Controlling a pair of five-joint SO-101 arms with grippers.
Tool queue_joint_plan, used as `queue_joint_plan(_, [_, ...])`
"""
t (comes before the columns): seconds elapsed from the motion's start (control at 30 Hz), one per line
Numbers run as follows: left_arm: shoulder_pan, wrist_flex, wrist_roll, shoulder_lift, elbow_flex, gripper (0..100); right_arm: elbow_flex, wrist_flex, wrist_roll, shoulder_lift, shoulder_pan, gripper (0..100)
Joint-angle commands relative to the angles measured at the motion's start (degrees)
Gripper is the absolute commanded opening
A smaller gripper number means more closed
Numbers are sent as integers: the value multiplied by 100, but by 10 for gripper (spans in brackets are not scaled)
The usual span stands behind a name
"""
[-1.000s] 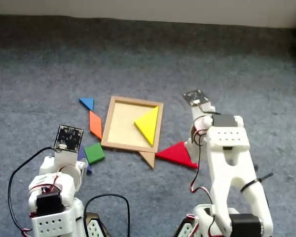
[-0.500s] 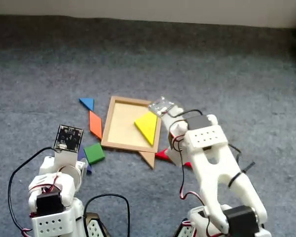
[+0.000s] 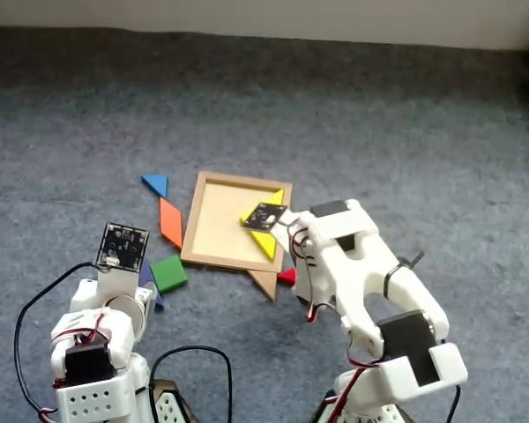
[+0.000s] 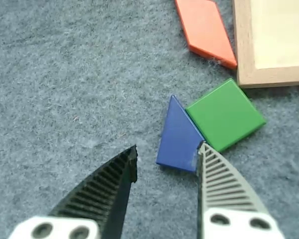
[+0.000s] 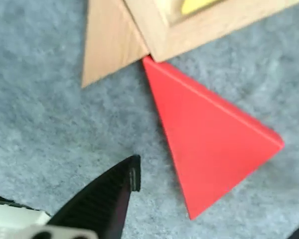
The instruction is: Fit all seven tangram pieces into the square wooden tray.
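The square wooden tray (image 3: 220,222) lies mid-carpet with a yellow triangle (image 3: 266,242) inside, partly under my right arm. A red triangle (image 5: 209,144) touches the tray's corner (image 5: 189,25), beside a tan triangle (image 5: 109,42). My right gripper (image 5: 219,199) hangs open over the red triangle's near edge, holding nothing. My left gripper (image 4: 167,159) is open just above the carpet, one fingertip (image 4: 205,152) at the dark blue triangle (image 4: 178,137), which touches the green square (image 4: 224,114). An orange parallelogram (image 3: 170,222) and a small blue triangle (image 3: 156,184) lie left of the tray.
Grey carpet (image 3: 406,115) spreads open behind and to the right of the tray. A black cable (image 3: 194,352) loops on the carpet between the two arm bases. The tray's left rim (image 4: 249,50) lies close to the green square.
My right arm has swung left, from beside the red triangle to over the tray's near right corner, covering most of the red triangle. The left arm and all pieces stayed put.
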Motion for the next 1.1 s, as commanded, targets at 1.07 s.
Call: queue_joint_plan(1.07, [-84,-88,-35,-4,-40,207,-804,-382,343,708,-497,376])
